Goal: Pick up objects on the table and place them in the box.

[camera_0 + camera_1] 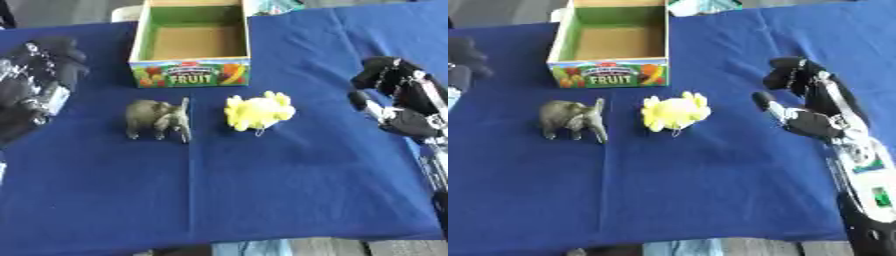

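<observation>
A grey-green toy elephant (158,117) stands on the blue tablecloth, left of centre. Just right of it lies a fluffy yellow toy (257,111). Behind both stands an open cardboard box (192,72) with green inner walls and "FRUIT" printed on its front; nothing shows inside it. My right hand (808,102) hovers to the right of the yellow toy, apart from it, fingers relaxed and thumb pointing toward the toy, holding nothing. My left hand (39,80) sits at the left edge, away from the elephant, with its fingers open and nothing in it.
The blue cloth (262,190) covers the whole table; its front edge runs along the bottom of the view. A pale object (276,6) lies beyond the box at the far edge.
</observation>
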### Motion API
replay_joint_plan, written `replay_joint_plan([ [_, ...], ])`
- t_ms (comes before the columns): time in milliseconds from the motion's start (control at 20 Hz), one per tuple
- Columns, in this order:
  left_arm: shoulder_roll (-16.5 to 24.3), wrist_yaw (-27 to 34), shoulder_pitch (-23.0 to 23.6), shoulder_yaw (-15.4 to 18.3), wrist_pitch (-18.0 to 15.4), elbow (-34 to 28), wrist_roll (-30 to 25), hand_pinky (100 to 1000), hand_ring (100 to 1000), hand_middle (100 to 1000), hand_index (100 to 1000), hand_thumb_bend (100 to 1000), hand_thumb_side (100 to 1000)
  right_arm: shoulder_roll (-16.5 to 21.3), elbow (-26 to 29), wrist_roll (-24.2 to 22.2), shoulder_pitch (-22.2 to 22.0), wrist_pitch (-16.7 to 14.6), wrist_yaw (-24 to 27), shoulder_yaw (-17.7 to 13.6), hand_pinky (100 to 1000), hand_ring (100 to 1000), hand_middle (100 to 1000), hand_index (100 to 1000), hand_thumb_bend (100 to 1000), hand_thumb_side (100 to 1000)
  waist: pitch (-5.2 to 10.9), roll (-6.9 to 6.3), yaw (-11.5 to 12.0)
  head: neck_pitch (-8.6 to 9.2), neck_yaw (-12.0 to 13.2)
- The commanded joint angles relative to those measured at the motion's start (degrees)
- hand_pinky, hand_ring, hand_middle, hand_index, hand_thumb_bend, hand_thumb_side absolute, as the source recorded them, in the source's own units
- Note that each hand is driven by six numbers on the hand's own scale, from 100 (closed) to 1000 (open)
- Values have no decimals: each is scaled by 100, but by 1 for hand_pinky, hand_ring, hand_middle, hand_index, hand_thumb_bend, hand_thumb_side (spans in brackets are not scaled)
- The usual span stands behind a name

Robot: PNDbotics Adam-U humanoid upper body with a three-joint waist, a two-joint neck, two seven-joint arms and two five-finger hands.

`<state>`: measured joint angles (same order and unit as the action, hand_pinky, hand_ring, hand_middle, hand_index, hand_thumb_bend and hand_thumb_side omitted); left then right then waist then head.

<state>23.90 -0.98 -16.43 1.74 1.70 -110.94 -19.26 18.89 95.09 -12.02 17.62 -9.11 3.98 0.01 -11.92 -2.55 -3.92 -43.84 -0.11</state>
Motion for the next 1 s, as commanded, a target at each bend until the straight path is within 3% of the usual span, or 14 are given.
replay_joint_plan([
  [50, 439, -456, -382, -258, -162, 230, -157, 786, 719, 706, 841, 189, 333, 100, 88, -13, 34, 3, -1, -20, 719, 689, 577, 762, 447, 238, 117, 4, -15, -28, 1],
  [450, 829, -1350, -1448, -1138, -619, 1181, -552, 794, 739, 731, 852, 264, 244, 105, 79, -45, 18, 1, 6, 7, 719, 689, 577, 762, 445, 240, 154, -14, -111, -28, 21],
  [600, 807, -1576, -1705, -1379, -779, 1465, -774, 798, 745, 737, 856, 292, 284, 107, 78, -50, 18, 0, 10, 12, 719, 689, 577, 762, 444, 239, 159, -20, -139, -28, 24],
  [1000, 606, -2226, -2044, -1667, -1056, 2176, -1116, 798, 750, 741, 859, 372, 270, 106, 78, -70, 5, 3, 11, 22, 719, 689, 577, 761, 448, 238, 166, -33, -174, -28, 24],
])
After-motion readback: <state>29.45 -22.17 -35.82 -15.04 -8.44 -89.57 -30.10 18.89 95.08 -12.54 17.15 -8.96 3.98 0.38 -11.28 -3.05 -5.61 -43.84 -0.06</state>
